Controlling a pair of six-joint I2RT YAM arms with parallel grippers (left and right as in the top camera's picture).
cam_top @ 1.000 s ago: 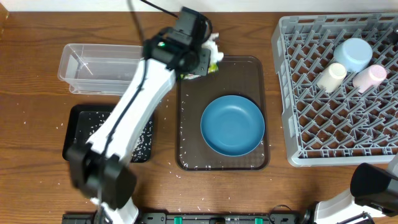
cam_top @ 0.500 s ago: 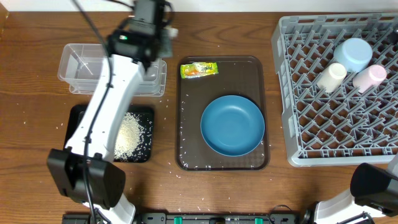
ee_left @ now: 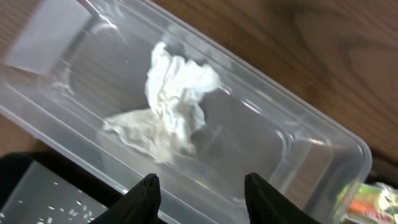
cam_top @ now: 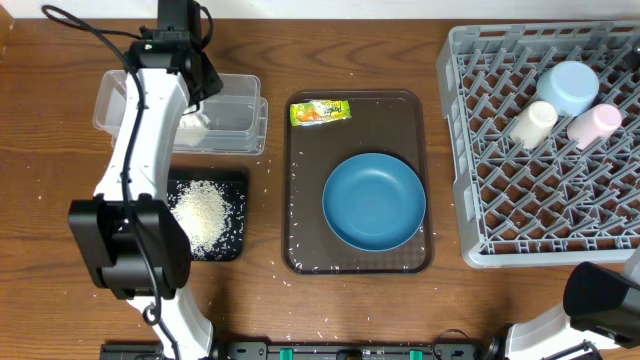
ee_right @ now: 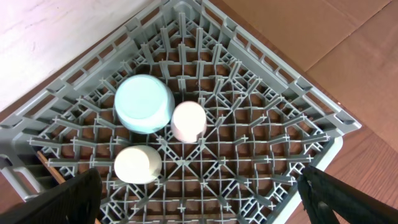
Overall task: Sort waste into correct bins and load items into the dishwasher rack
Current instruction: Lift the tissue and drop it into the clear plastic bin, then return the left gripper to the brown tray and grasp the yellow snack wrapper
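1. Left gripper (ee_left: 202,193): jaws parted, nothing between them. It hangs just over the clear tub (ee_left: 298,134).
2. Crumpled white paper (ee_left: 171,109) lies loose on the tub floor, apart from the fingertips.
3. Right gripper (ee_right: 199,186): jaws spread wide and empty, above the grey rack (cam_top: 520,200).
4. In the rack's far right part: light-blue bowl (cam_top: 571,87), cream-white cup (cam_top: 532,122) and pink cup (cam_top: 594,123), close together.
5. Yellow-green wrapper (cam_top: 320,111) lies flat at the far end of the brown tray (cam_top: 300,200).
6. Blue dish (cam_top: 374,201) sits in the middle of that tray.
7. Rice heap (cam_top: 203,212) is in the black tray (cam_top: 238,178), just in front of the tub. Stray grains dot the wooden table (cam_top: 60,200) around it.
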